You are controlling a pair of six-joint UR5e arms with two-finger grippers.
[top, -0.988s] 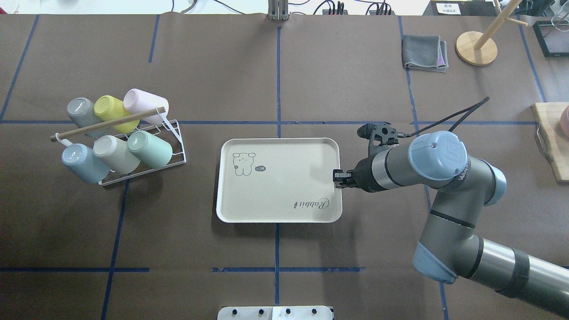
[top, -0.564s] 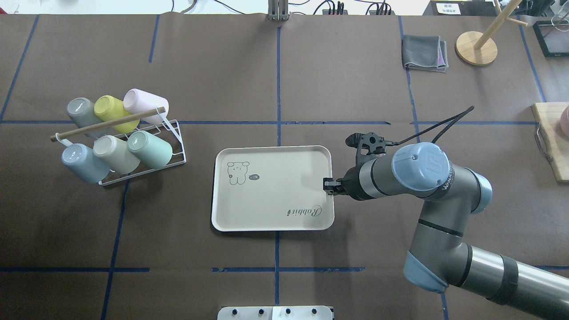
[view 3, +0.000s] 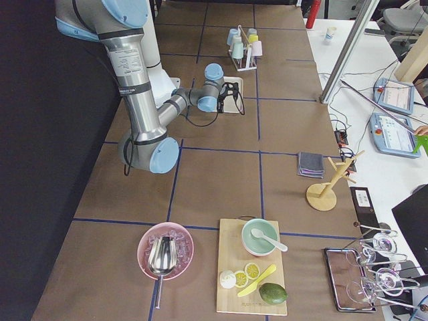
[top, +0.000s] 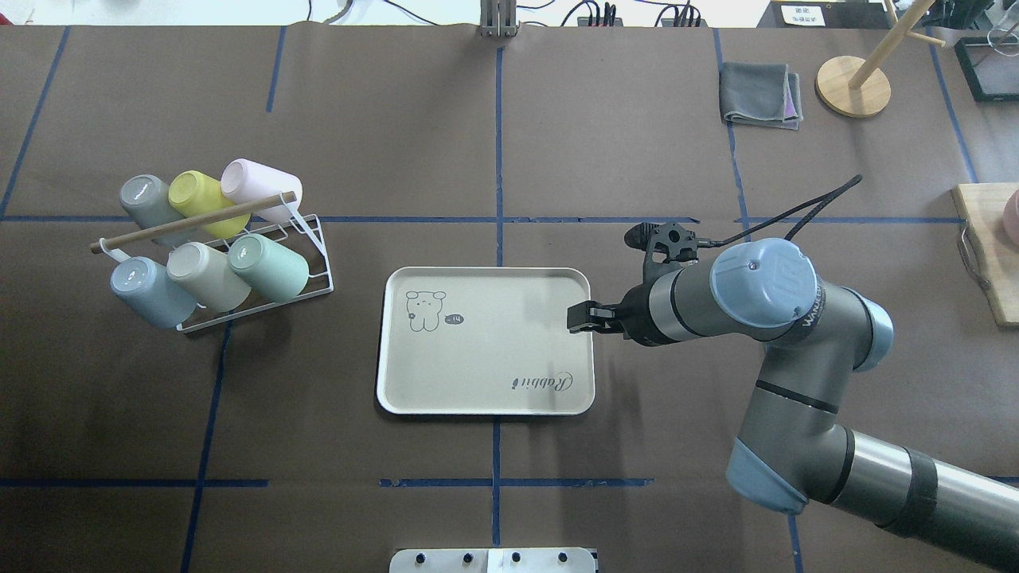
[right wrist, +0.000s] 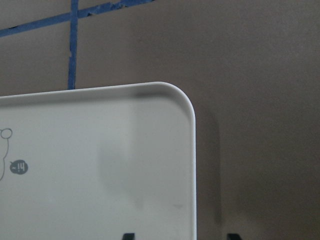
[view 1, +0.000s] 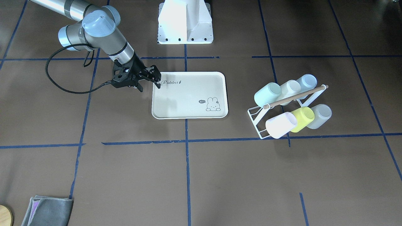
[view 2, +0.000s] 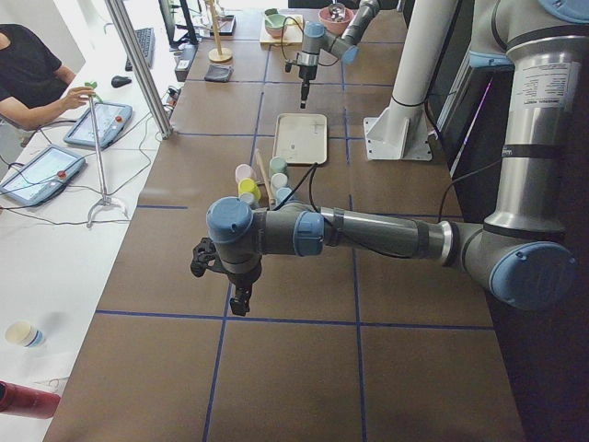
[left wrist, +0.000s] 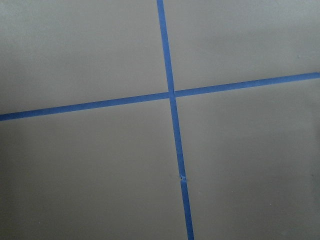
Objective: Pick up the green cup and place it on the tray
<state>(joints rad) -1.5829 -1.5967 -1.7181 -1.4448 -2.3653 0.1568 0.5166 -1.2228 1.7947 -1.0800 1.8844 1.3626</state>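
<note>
The green cup [top: 271, 267] is pale mint and lies tilted on the white wire rack [top: 320, 274], at the right end of the near row; it also shows in the front-facing view [view 1: 267, 94]. The tray [top: 493, 358] is cream-white with a bunny drawing and lies flat and empty at the table's middle. My right gripper [top: 579, 317] is open and hovers over the tray's right rim. In the right wrist view the rim [right wrist: 192, 150] lies between the two spread fingertips [right wrist: 129, 235]. My left gripper [view 2: 237, 299] shows only in the exterior left view, far from the rack; I cannot tell its state.
The rack also holds a yellow-green cup [top: 199, 199], a pale blue cup [top: 147, 290] and several others under a wooden dowel [top: 191, 223]. A grey cloth [top: 760, 95], a wooden stand [top: 853, 86] and a cutting board [top: 987, 247] are at the far right.
The right gripper dragged the tray left and toward the robot, then opened and let go of its rim. The cups and rack have not moved.
</note>
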